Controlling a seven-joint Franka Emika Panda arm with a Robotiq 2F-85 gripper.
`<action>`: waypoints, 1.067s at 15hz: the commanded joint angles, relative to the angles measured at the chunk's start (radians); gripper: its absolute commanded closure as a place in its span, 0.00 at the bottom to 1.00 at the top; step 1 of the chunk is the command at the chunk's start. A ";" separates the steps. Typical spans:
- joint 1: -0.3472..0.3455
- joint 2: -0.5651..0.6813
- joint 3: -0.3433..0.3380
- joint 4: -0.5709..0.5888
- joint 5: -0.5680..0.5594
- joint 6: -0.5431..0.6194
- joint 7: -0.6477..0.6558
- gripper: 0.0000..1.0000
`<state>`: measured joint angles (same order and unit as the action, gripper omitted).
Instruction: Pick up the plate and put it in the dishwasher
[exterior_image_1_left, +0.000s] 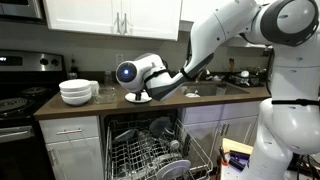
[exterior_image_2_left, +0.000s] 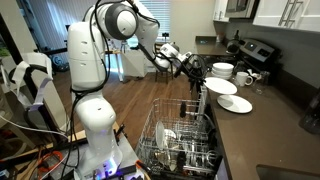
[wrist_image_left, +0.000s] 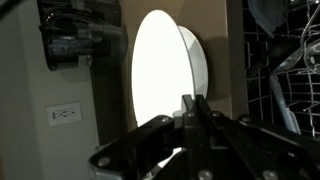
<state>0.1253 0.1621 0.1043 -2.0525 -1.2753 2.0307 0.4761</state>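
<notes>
While the dishwasher (wrist_image_left: 288, 60) sits off beside them, the gripper (wrist_image_left: 195, 103) has its fingers clamped on the plate (wrist_image_left: 160, 80) rim, white face beyond their tips.

The plate (wrist_image_left: 165, 75) is plain white. The gripper (wrist_image_left: 195, 103) is black. The dishwasher (exterior_image_1_left: 122, 124) is dark inside and its wire rack (exterior_image_1_left: 140, 155) is grey-white. In an exterior view, the bowls (exterior_image_1_left: 76, 92) at nine o'clock of the plate are white, and the counter (exterior_image_1_left: 110, 105) is brown.
</notes>
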 joint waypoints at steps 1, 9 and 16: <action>0.005 -0.072 0.017 -0.047 0.093 -0.020 -0.086 0.99; 0.053 -0.173 0.066 -0.128 0.117 -0.027 -0.130 0.99; 0.058 -0.143 0.074 -0.123 0.209 0.009 -0.137 0.99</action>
<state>0.1765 0.0309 0.1694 -2.1666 -1.1111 2.0344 0.3575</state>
